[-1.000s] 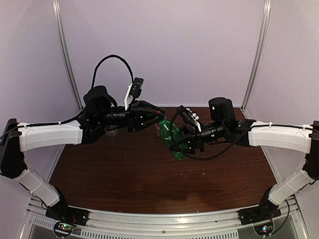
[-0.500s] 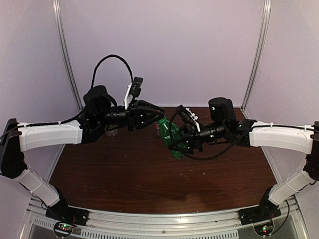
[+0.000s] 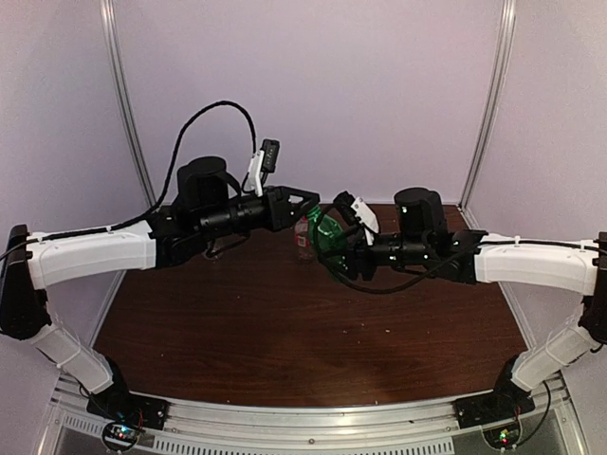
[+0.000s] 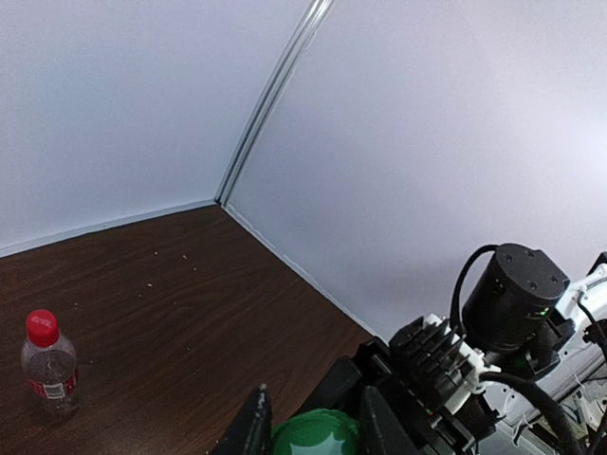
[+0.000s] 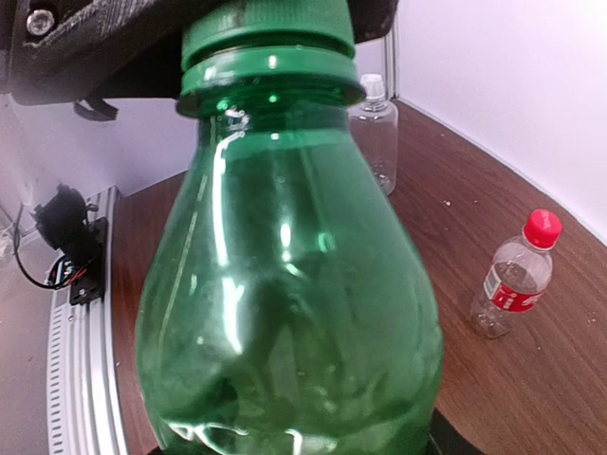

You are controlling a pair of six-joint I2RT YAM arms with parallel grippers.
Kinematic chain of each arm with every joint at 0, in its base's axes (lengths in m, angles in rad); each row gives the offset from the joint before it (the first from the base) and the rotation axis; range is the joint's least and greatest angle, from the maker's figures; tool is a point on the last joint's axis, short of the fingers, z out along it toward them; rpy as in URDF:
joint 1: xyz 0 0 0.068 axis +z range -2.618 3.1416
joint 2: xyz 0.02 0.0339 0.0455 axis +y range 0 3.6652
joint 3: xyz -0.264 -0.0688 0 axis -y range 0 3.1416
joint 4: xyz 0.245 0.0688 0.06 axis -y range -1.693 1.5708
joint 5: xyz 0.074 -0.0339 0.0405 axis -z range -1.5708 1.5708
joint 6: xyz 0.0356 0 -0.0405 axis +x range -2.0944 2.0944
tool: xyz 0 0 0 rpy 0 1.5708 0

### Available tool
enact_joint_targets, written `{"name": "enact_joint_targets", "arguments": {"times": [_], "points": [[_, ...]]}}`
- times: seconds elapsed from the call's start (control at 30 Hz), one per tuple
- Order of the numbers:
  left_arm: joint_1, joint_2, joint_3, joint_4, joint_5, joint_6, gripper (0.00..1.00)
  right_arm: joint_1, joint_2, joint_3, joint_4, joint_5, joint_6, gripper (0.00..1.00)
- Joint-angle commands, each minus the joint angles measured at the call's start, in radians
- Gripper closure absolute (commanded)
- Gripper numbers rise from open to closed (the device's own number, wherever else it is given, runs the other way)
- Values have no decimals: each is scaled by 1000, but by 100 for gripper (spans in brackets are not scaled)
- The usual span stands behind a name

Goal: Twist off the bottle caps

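Note:
My right gripper point(image 3: 341, 254) holds the green bottle point(image 3: 327, 237) by its body above the table, neck turned toward the left arm. Seen from the right wrist, the green bottle point(image 5: 285, 313) fills the view and hides the fingers under it. My left gripper point(image 3: 305, 204) is shut on its green cap point(image 5: 268, 24). From the left wrist, the green cap point(image 4: 316, 434) sits tight between both black fingers point(image 4: 251, 431). A short clear bottle with a red label point(image 5: 512, 280) and red cap point(image 5: 542, 227) stands on the table. The taller clear bottle point(image 5: 372, 133) with a white cap point(image 5: 373, 87) stands farther left.
The brown table point(image 3: 285, 332) is boxed in by pale walls at the back and both sides, with a metal rail point(image 3: 313, 417) along the near edge. The red-capped bottle point(image 4: 47, 365) stands just behind the two grippers. A black cable point(image 3: 204, 118) loops above the left arm.
The left gripper has closed on the green cap and its wrist has rolled. The right gripper has carried the bottle back, toward the rear wall.

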Motion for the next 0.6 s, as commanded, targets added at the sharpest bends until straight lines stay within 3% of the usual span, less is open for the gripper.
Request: {"name": "enact_joint_targets", "arguments": {"times": [0.0,0.03,0.13,0.3,0.57], "points": [[-35,-10,18,-84,-171,-9,100,-3,-19,-24,83,220,32,72],[-35,-11,14,-72,-165,-8,100,-3,-19,-25,81,213,30,71],[-35,-16,9,-42,-128,24,83,-3,-18,-21,58,150,8,67],[-17,-37,8,-32,-47,109,63,-4,-29,-11,14,70,-47,65],[32,-115,-19,-43,216,276,25,-21,-59,10,-59,-170,-117,62]]}}
